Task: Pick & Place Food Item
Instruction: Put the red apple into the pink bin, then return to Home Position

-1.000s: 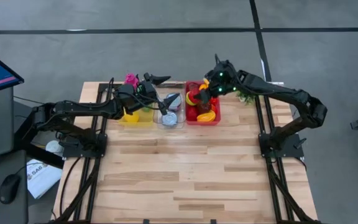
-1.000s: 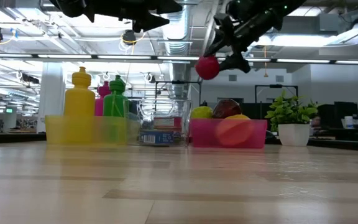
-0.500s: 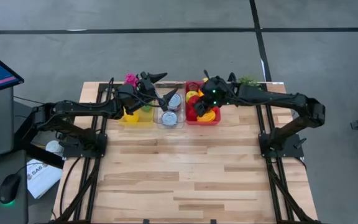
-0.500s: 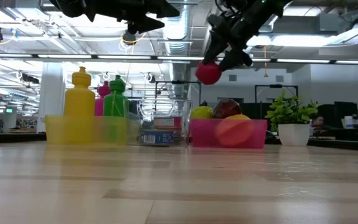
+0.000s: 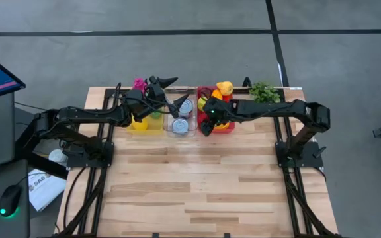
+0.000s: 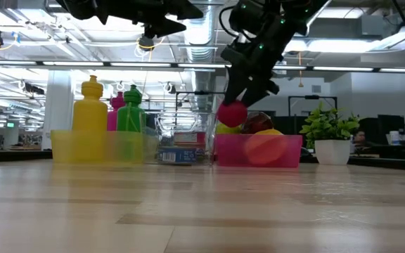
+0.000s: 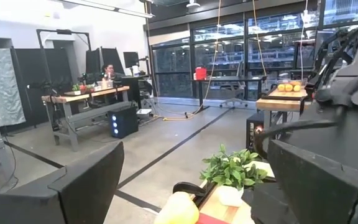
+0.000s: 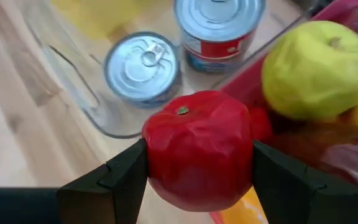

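Note:
My right gripper (image 6: pixel 236 98) is shut on a red apple (image 8: pixel 197 146), which also shows in the low view (image 6: pixel 232 112). It hangs just above the red bin (image 6: pixel 259 151), at the bin's edge next to the clear bin (image 5: pixel 180 123). The red bin holds a green fruit (image 8: pixel 319 68) and yellow and red pieces. My left gripper (image 5: pixel 172 94) is open and empty, high above the clear bin and the yellow bin (image 5: pixel 144 123). My right gripper pinches the red apple by two opposite sides (image 8: pixel 157 149) between its two fingers (image 8: pixel 114 177). The apple's stem end (image 8: pixel 182 111) faces the wrist camera. The fingers slant down from above and from the table's right. The apple is lifted clear, above the red bin's rim.
The clear bin holds two cans (image 8: pixel 143 68). Yellow, pink and green bottles (image 6: pixel 93 105) stand in the yellow bin. A small potted plant (image 5: pixel 264 91) stands at the table's far right. The table's near half (image 5: pixel 197 185) is bare wood.
My right gripper has carried the red apple from high over the red bin's far end toward the table's near edge and a little to the left. It has also come down, so the apple now hangs just above the bin's rim. It has stayed shut on the apple.

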### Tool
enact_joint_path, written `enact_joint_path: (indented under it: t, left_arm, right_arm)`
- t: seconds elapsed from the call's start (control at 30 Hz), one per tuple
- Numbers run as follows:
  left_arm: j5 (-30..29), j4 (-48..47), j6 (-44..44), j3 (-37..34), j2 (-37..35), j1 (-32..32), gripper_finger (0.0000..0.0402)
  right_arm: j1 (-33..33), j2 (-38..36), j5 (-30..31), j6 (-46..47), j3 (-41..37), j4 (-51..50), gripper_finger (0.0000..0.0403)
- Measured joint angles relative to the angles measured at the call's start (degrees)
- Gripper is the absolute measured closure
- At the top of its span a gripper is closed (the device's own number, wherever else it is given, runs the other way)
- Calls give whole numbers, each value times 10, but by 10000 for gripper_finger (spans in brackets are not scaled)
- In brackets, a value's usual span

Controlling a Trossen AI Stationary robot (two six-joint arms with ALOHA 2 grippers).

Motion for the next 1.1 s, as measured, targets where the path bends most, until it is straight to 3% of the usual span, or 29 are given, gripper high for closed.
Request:
enact_joint_path:
  t: [0.13, 0.3, 0.83, 1.1]
  left_arm:
    - [0, 0, -15, 0, 0, 0, 20]
    - [0, 0, -18, 0, 0, 0, 20]
    - [0, 0, -18, 0, 0, 0, 20]
    - [0, 0, -18, 0, 0, 0, 24]
  right_arm:
    - [9, 5, 34, -4, 0, -5, 159]
    - [12, 5, 32, -5, 0, -13, 151]
    - [3, 5, 32, -18, 13, -35, 61]
    - [4, 5, 32, -114, 102, -76, 79]
